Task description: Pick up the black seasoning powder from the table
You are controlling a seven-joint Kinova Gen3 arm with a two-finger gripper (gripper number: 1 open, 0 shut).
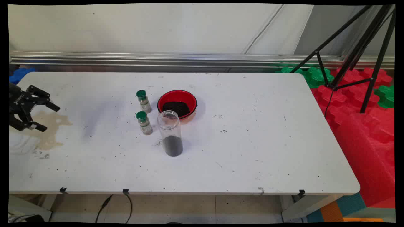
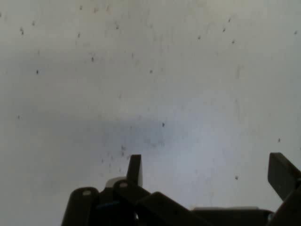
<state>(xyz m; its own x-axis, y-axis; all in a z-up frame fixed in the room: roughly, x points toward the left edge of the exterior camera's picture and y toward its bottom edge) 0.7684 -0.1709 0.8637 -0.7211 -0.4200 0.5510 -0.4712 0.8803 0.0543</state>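
Seeing our black tool [image 1: 49, 117] spread wide and empty over the counter's [image 1: 252, 151] left edge, beside a tan stain [image 1: 52, 126], speckled white surface below.

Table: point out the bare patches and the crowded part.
Bare: the table right of the red bowl, and the near strip before the clear jar. Crowded: bowl, jar and two green-capped shakers cluster mid-table. The open claw hangs over a stain at left.

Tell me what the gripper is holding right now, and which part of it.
Nothing is held. The gripper is open with bare table between its fingers, at the table's left end, well apart from the jar and spice bottles.
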